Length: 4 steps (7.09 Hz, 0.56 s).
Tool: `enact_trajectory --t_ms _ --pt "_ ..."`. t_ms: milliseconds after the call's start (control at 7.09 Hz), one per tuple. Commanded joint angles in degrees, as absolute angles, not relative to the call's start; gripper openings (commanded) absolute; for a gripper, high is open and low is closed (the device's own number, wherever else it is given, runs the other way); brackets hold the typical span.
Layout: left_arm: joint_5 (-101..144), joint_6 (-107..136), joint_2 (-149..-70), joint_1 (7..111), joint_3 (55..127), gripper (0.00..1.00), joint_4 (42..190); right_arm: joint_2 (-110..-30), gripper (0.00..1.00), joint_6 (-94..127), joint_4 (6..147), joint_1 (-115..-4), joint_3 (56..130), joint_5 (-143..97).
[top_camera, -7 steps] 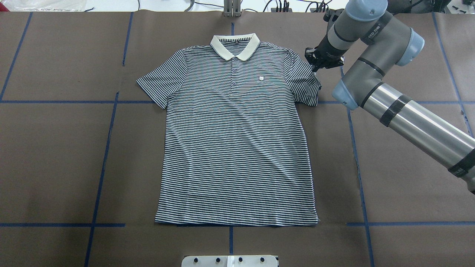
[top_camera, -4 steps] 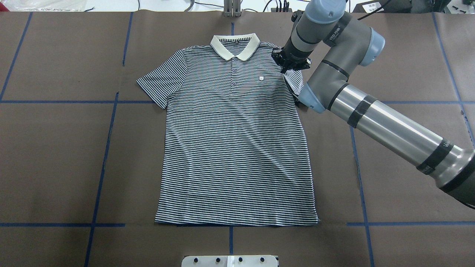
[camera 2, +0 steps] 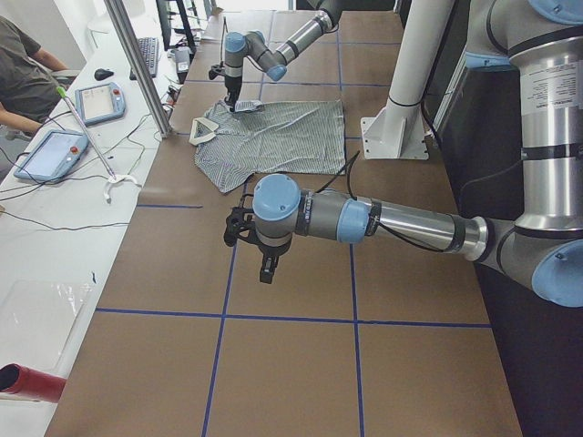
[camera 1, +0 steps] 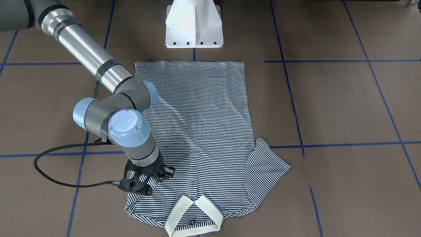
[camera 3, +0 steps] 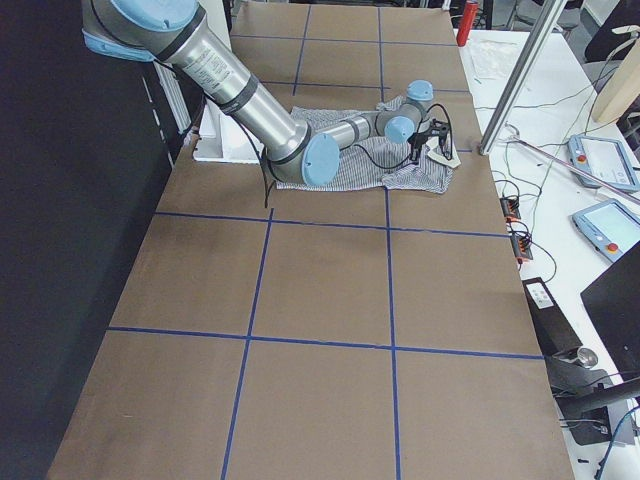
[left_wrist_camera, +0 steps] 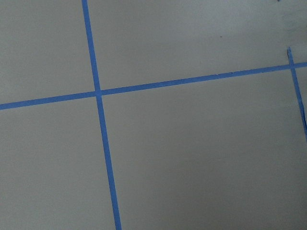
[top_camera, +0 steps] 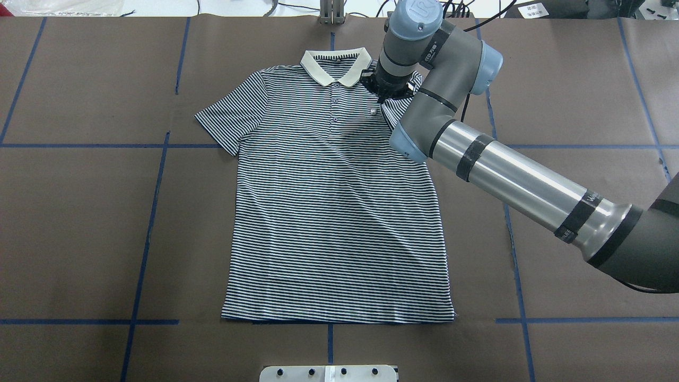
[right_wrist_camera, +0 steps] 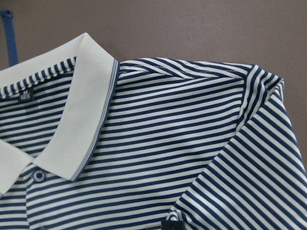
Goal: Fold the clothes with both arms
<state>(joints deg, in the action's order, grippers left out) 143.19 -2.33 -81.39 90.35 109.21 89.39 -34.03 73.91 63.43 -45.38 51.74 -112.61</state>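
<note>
The striped polo shirt [top_camera: 334,212] lies flat, front up, with its cream collar [top_camera: 335,66] at the far side. My right gripper [top_camera: 383,96] is low over the chest beside the collar, shut on the shirt's right sleeve [top_camera: 391,112], which is drawn in over the body. In the right wrist view that sleeve [right_wrist_camera: 249,182] lies folded across the shoulder. From the front, the right gripper [camera 1: 149,179] stands on the shirt [camera 1: 204,125]. The other sleeve [top_camera: 223,116] lies spread out. My left gripper [camera 2: 264,269] hangs over bare table away from the shirt; I cannot tell its state.
The brown table cover [top_camera: 79,223] carries blue tape lines [top_camera: 148,228]. The white pedestal base [camera 1: 194,23] stands at the shirt's hem side. A person [camera 2: 23,82] sits at a side desk with tablets [camera 2: 100,100] and cables.
My right gripper has moved left from the sleeve's outer edge toward the collar, pulling the sleeve in over the shirt's body.
</note>
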Motion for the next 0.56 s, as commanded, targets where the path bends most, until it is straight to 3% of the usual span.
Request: enact_trajectory --t_ms 0,282,423 --pt "146.3 -0.3 -81.4 90.4 110.6 1.00 89.6 -33.6 0.99 74.4 63.3 -44.5 51.6 -111.9" --pt "150.1 6.6 -84.0 88.6 112.0 1.00 93.0 -34.1 1.00 74.9 63.5 -45.0 55.5 -112.1" --pt "149.5 16.1 -87.5 82.1 110.8 1.00 98.6 -35.1 1.00 75.3 65.7 -45.6 59.7 -112.8"
